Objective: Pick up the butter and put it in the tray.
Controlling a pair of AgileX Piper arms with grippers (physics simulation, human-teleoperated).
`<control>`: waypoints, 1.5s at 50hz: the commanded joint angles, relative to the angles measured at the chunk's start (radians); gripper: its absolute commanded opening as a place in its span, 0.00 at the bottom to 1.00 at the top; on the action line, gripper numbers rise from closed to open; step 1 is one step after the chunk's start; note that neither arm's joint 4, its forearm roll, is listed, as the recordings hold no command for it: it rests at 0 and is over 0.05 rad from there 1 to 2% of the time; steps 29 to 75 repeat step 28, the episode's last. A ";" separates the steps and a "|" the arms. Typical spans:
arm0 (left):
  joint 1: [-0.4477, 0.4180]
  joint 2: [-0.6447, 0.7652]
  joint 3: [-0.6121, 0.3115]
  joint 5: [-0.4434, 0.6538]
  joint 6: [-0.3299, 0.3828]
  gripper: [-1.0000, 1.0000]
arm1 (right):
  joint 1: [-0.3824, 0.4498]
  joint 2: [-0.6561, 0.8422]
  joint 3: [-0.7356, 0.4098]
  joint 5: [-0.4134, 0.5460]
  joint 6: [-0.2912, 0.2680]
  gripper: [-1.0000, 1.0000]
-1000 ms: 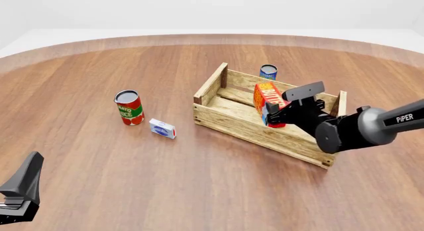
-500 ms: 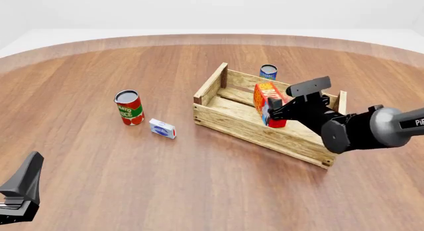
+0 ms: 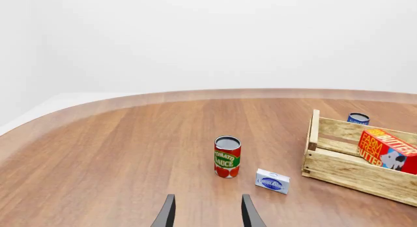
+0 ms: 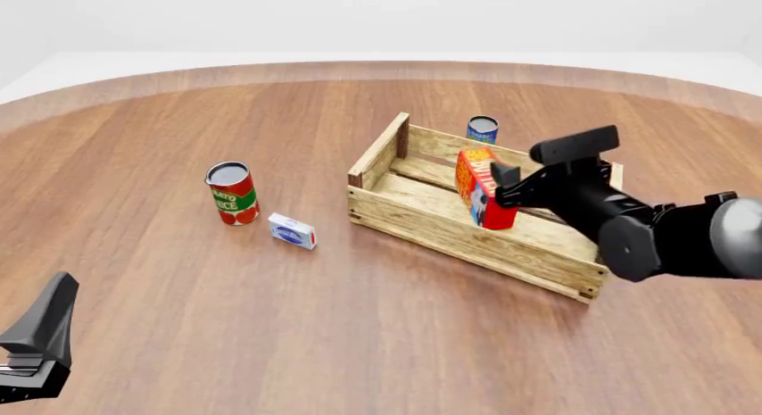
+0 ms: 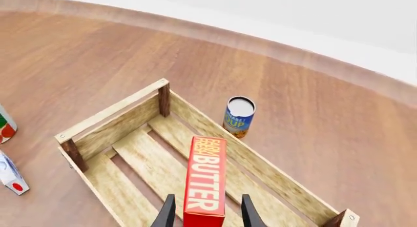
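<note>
- At the near left corner of the worktop my left pincer is parked low, its two dark fingers parted with nothing between them.
- Left of centre stands a red tomato sauce can, with a small white-and-blue box lying just beside it on the near side.
- Right of centre sits the tray, a pale slatted crate set at an angle. A blue can stands outside it, just beyond its far wall.
- The butter lies on its long, narrow side inside the tray, its base on the slats as far as I can tell.
- My right pincer reaches in from the right edge. In the right wrist view its fingers flank the carton's broad faces with slim gaps showing, so I judge the grip released and the pincer narrowly parted.
- I judge the carton stiff, light and smooth-sided. Being long and low, it is fairly steady. The best hold is across its narrow width, near mid-height.
</note>
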 commanded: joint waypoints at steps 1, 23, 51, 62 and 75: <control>0.000 0.000 0.000 0.000 0.000 1.00 | 0.005 -0.072 0.024 0.011 0.007 1.00; 0.000 0.000 0.000 0.000 0.000 1.00 | -0.016 -0.194 0.075 0.031 0.024 1.00; 0.000 0.000 0.000 0.000 0.000 1.00 | -0.015 -0.227 0.080 0.039 0.027 1.00; 0.000 0.000 0.000 0.000 0.000 1.00 | -0.015 -0.227 0.080 0.039 0.027 1.00; 0.000 0.000 0.000 0.000 0.000 1.00 | -0.015 -0.227 0.080 0.039 0.027 1.00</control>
